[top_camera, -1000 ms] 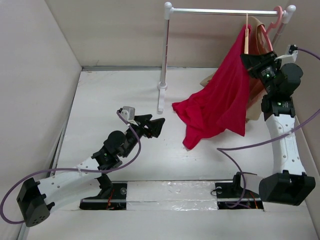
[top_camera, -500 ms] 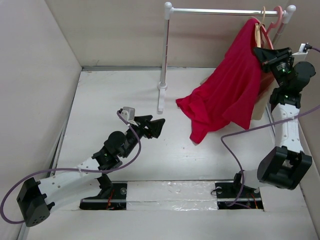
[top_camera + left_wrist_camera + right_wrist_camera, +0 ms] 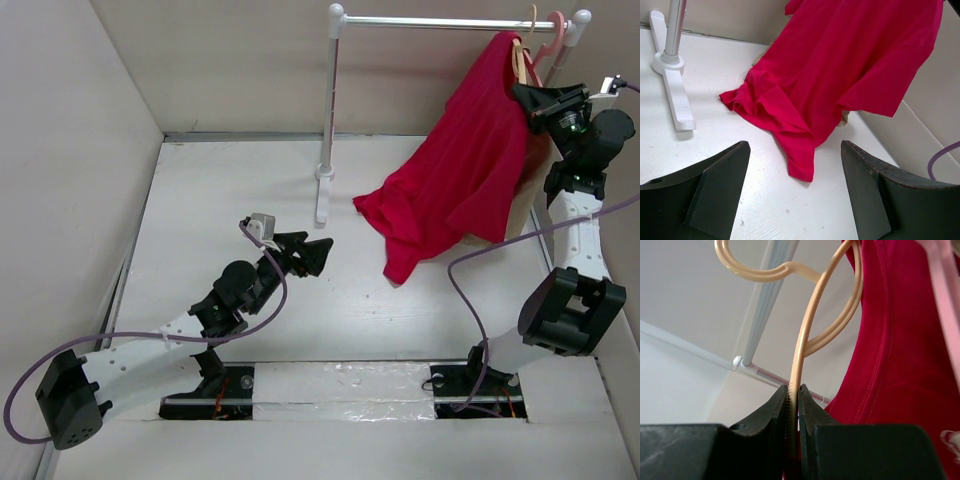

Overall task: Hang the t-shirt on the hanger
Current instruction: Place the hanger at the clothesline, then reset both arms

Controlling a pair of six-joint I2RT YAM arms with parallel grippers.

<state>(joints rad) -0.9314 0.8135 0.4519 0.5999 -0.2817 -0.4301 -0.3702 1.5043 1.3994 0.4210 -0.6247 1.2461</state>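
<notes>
The table is catching the trailing hem of the t-shirt, which is hanging below the right end of the clothes rail, draped over the hanger, since only its top is being carried. I am pinching one shoulder arm of the hanger just under the rail, my right jaws closed tight on it, probably so the hook can settle over the bar. My left jaws are gaping wide and empty, low down and well away from the rail, facing the hem in case it needs tidying.
</notes>
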